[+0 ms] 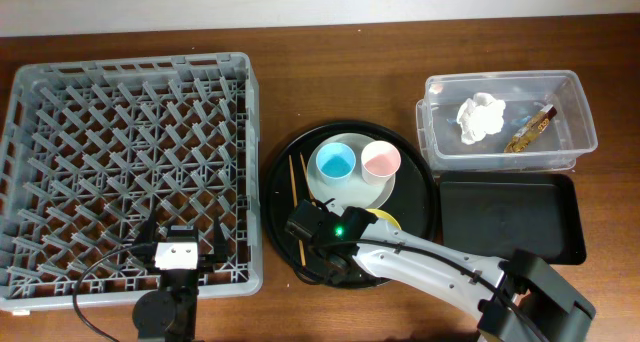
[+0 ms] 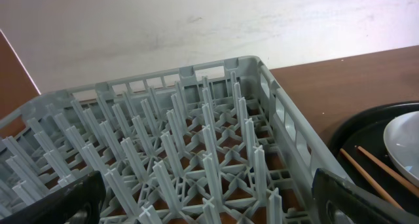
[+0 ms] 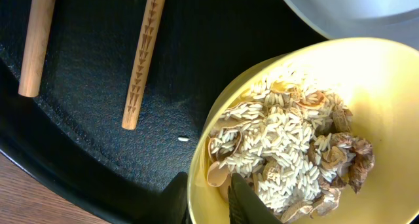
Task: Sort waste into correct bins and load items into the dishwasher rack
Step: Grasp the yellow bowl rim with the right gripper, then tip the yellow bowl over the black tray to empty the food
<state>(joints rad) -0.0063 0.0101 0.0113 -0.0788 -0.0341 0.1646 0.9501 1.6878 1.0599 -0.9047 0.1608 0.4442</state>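
My right gripper (image 3: 208, 201) is closing on the rim of the yellow bowl (image 3: 366, 73), one finger inside and one outside. The bowl holds beige-brown food scraps (image 3: 288, 152) and sits on the round black tray (image 1: 285, 182); overhead, my arm hides most of the bowl (image 1: 385, 220). Two chopsticks (image 1: 297, 187) lie on that tray's left side. The blue cup (image 1: 334, 162) and pink cup (image 1: 381, 160) stand on the pale plate (image 1: 378, 194). The clear tub (image 1: 575, 92) holds the white tissue (image 1: 480, 116) and gold-brown wrapper (image 1: 530, 130). My left gripper (image 1: 180, 250) is open above the grey rack's (image 1: 120, 162) front edge.
The shallow black rectangular tray (image 1: 510, 217) lies front right, below the clear tub. The round black tray sits between the rack and the two bins. Bare wooden table shows along the back edge.
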